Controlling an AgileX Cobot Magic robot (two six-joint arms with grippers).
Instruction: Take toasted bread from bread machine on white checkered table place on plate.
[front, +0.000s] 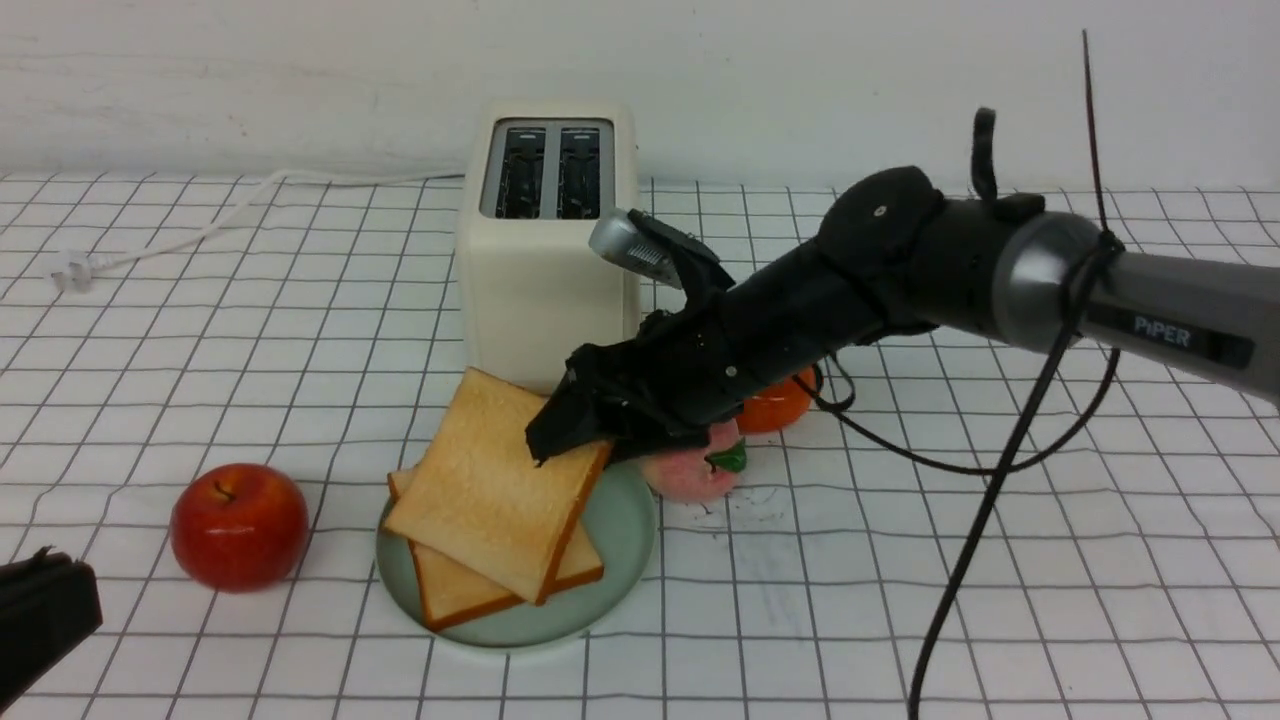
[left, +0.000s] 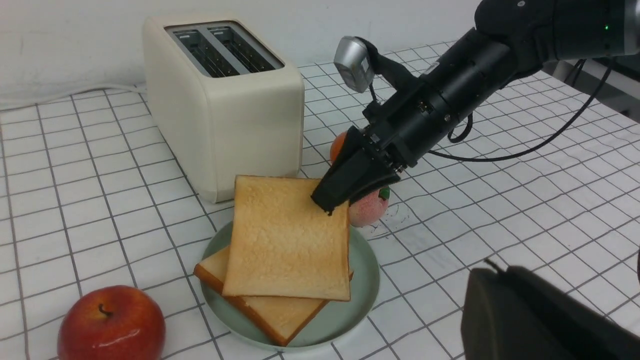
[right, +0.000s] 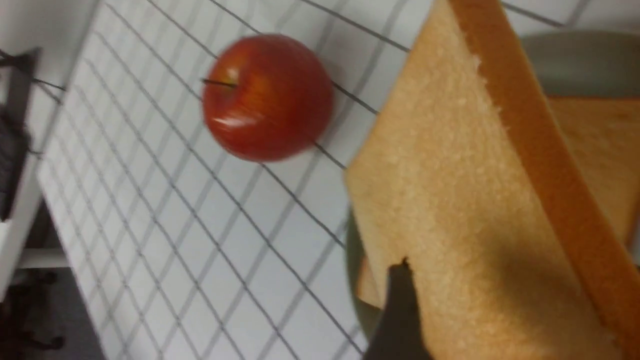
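The cream-white bread machine (front: 545, 250) stands at the back of the white checkered table (front: 1000, 600), both slots empty. In front of it, the mint-green plate (front: 625, 535) carries one slice of toasted bread (front: 470, 595) lying flat. My right gripper (front: 565, 425) is opening at the far right edge of the second slice (front: 490, 480), which is tilted, its low end resting on the first. In the right wrist view one dark finger (right: 400, 310) lies on that slice's face (right: 450, 200). My left gripper (front: 45, 590) is shut and empty at the near left; it also shows in the left wrist view (left: 487, 272).
A red apple (front: 240, 525) sits left of the plate. A pink peach (front: 690, 470) and an orange-red fruit lie just right of the plate, under my right arm. The toaster's white cord and plug (front: 75, 270) trail to the far left.
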